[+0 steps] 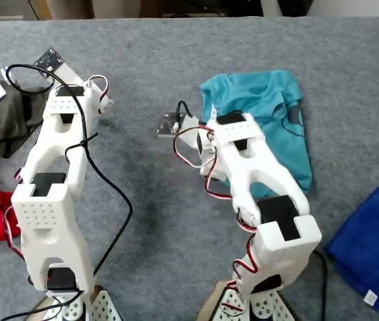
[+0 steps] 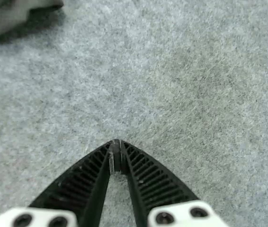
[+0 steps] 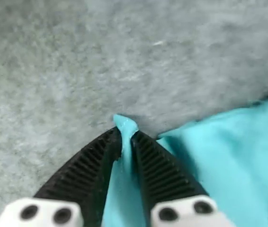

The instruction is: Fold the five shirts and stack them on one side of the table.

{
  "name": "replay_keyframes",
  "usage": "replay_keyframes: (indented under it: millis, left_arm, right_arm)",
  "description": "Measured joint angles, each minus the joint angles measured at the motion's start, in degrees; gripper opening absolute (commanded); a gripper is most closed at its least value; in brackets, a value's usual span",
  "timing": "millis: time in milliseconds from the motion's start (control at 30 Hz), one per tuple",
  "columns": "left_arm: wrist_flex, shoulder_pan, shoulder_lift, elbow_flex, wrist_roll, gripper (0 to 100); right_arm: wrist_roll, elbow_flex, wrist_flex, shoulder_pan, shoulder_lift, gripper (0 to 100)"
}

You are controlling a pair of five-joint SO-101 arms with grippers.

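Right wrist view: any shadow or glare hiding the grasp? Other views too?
Right wrist view: no glare, the teal shirt evenly lit, its fold plainly seen between the fingers of the right gripper. Left wrist view: one dark shadow under the grey garment, the table otherwise evenly lit. High view: soft shadows beside the left arm and the right arm, no glare.

High cam looks down on counter (image 1: pixel 156 60). Wrist cams sit v. close above it; right & high both see teal shirt (image 1: pixel 260 97).
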Motion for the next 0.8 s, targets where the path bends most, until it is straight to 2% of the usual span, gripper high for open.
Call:
replay_keyframes:
  millis: [133, 367, 567, 800]
  left_arm:
    - [0.00, 0.00, 0.00, 0.00, 0.00, 2]
    - [0.00, 0.00, 0.00, 0.00, 0.00, 2]
    - [0.00, 0.70, 0.00, 0.00, 0.00, 2]
    - [1.67, 2.02, 0.00, 0.00, 0.00, 2]
  right_arm:
    - [-4.75, -8.18, 3.16, 0.00, 0.00, 0.5]
    - [-16.70, -31.30, 9.58, 2.73, 0.00, 0.5]
    - [-18.02, -52.84, 15.56, 2.90, 0.00, 0.5]
    - [-18.02, -72.44, 13.63, 2.90, 0.00, 0.5]
